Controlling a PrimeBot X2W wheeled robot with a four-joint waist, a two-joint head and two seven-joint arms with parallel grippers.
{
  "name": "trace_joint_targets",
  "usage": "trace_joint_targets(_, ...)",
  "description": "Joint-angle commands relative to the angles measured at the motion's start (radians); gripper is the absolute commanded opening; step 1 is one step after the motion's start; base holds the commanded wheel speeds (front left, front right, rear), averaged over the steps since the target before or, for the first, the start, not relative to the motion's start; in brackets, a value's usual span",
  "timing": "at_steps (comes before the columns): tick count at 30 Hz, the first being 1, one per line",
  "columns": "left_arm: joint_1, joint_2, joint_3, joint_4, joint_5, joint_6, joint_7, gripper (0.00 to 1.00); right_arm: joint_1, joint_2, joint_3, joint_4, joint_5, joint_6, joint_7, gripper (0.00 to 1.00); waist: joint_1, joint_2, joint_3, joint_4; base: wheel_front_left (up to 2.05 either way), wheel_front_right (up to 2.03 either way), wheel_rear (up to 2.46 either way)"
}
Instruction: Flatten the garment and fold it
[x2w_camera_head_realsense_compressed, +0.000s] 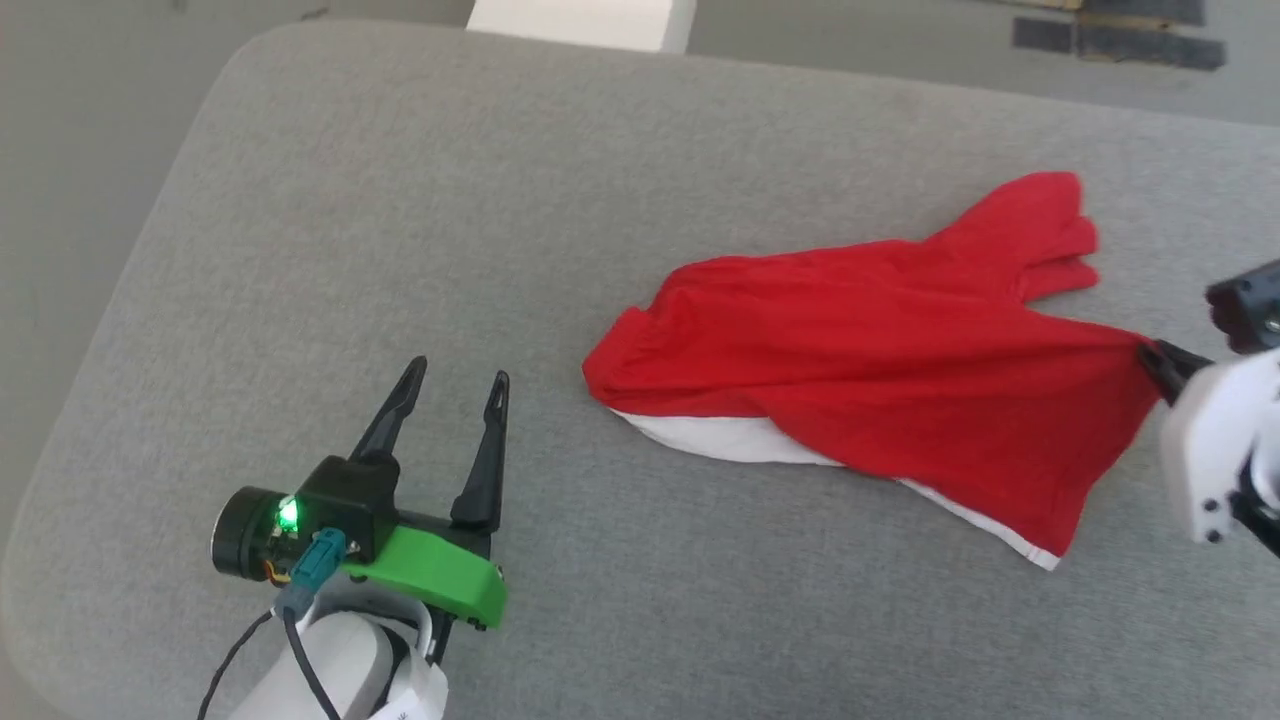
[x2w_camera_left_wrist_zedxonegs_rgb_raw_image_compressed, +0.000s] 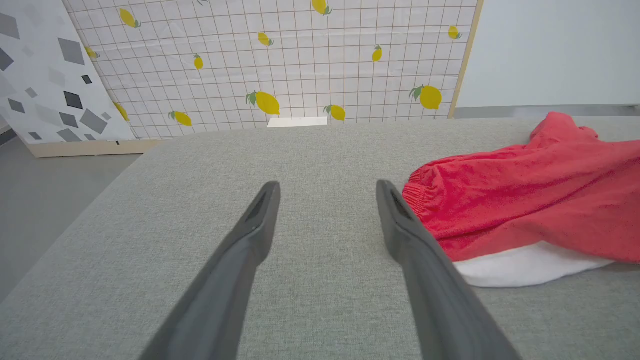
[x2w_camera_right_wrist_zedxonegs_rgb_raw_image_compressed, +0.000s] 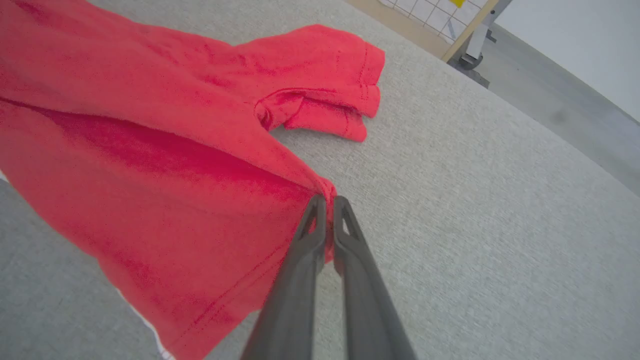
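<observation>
- The garment (x2w_camera_head_realsense_compressed: 860, 370) is lying crumpled toward the right edge of the grey table (x2w_camera_head_realsense_compressed: 400, 200). It's mostly red on top, with a strip of white (x2w_camera_head_realsense_compressed: 720, 438) peeking out along its near side.
- The right gripper (x2w_camera_head_realsense_compressed: 1150, 358) is mostly cut off at the head view's right border, so you just get dark fingertips and a white housing.
- The right wrist view sorts that out: both fingers are pressed together on a pinch of red cloth at the garment's right corner, and the fabric runs taut up to them. Can't tell how many layers are in that pinch.
- The left gripper (x2w_camera_head_realsense_compressed: 455, 375) sits near the table's near-left corner, fingers spread wide with nothing between them.
- In the left wrist view its right finger overlaps the gathered waistband (x2w_camera_left_wrist_zedxonegs_rgb_raw_image_compressed: 417, 192), but the head view shows a clear gap there.
- The right wrist view catches a leg end (x2w_camera_right_wrist_zedxonegs_rgb_raw_image_compressed: 340, 100) folded over on itself.
- There's a lemon-print panel (x2w_camera_left_wrist_zedxonegs_rgb_raw_image_compressed: 300, 60) past the table's far edge.
</observation>
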Motion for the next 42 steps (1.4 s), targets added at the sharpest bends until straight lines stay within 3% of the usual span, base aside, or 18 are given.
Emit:
trace_joint_targets(1, 0.010, 0.000, -0.001, -0.004, -0.002, -0.006, -0.003, 1.00, 0.020, -0.015, -0.018, -0.025, 0.004, -0.002, 0.009, 0.00, -0.0001, 0.0000, -0.013, -0.015, 0.00, 0.00, 0.00)
trace_joint_targets(7, -0.009, -0.006, -0.007, -0.015, -0.001, -0.010, -0.001, 1.00, 0.026, -0.101, -0.076, -0.066, -0.002, -0.002, 0.042, 0.00, -0.0001, 0.0000, 0.023, 0.010, 0.00, 0.00, 0.00)
trace_joint_targets(12, -0.023, -0.014, -0.010, -0.016, 0.001, -0.013, -0.002, 1.00, -0.034, -0.184, -0.028, -0.013, 0.013, -0.002, 0.073, 0.00, -0.0001, 0.0000, 0.066, 0.038, 0.00, 0.00, 0.00)
trace_joint_targets(17, -0.041, -0.026, -0.015, -0.014, 0.006, -0.024, -0.003, 1.00, -0.139, -0.252, 0.063, 0.112, 0.021, -0.002, 0.076, 0.00, -0.0001, 0.0000, 0.104, 0.067, 0.00, 0.00, 0.00)
trace_joint_targets(25, -0.071, -0.052, -0.017, 0.001, 0.015, -0.043, -0.004, 1.00, -0.341, -0.268, 0.179, 0.370, -0.012, -0.002, -0.059, 0.00, -0.0001, 0.0000, 0.141, 0.105, 0.00, 0.00, 0.00)
trace_joint_targets(26, -0.073, -0.053, -0.015, 0.002, 0.016, -0.044, -0.004, 1.00, -0.359, -0.262, 0.187, 0.403, -0.016, -0.002, -0.076, 0.17, -0.0001, 0.0000, 0.142, 0.106, 0.00, 0.00, 0.00)
trace_joint_targets(27, -0.073, -0.054, -0.014, 0.003, 0.017, -0.045, -0.004, 1.00, -0.371, -0.257, 0.195, 0.424, -0.022, -0.002, -0.092, 0.77, -0.0001, 0.0000, 0.142, 0.106, 0.00, 0.00, 0.00)
trace_joint_targets(28, -0.073, -0.055, -0.011, 0.005, 0.017, -0.045, -0.004, 1.00, -0.385, -0.247, 0.201, 0.451, -0.027, -0.002, -0.110, 1.00, -0.0001, 0.0000, 0.140, 0.104, 0.00, 0.00, 0.00)
trace_joint_targets(35, -0.062, -0.054, 0.006, 0.010, 0.011, -0.043, -0.005, 1.00, -0.429, -0.170, 0.217, 0.548, -0.005, -0.002, -0.281, 1.00, -0.0001, 0.0000, 0.090, 0.066, 0.00, 0.00, 0.00)
trace_joint_targets(42, -0.040, -0.041, 0.027, 0.015, -0.014, -0.039, -0.002, 1.00, -0.402, -0.111, 0.221, 0.529, 0.075, -0.002, -0.473, 1.00, -0.0001, 0.0000, 0.004, -0.004, 0.00, 0.00, 0.00)
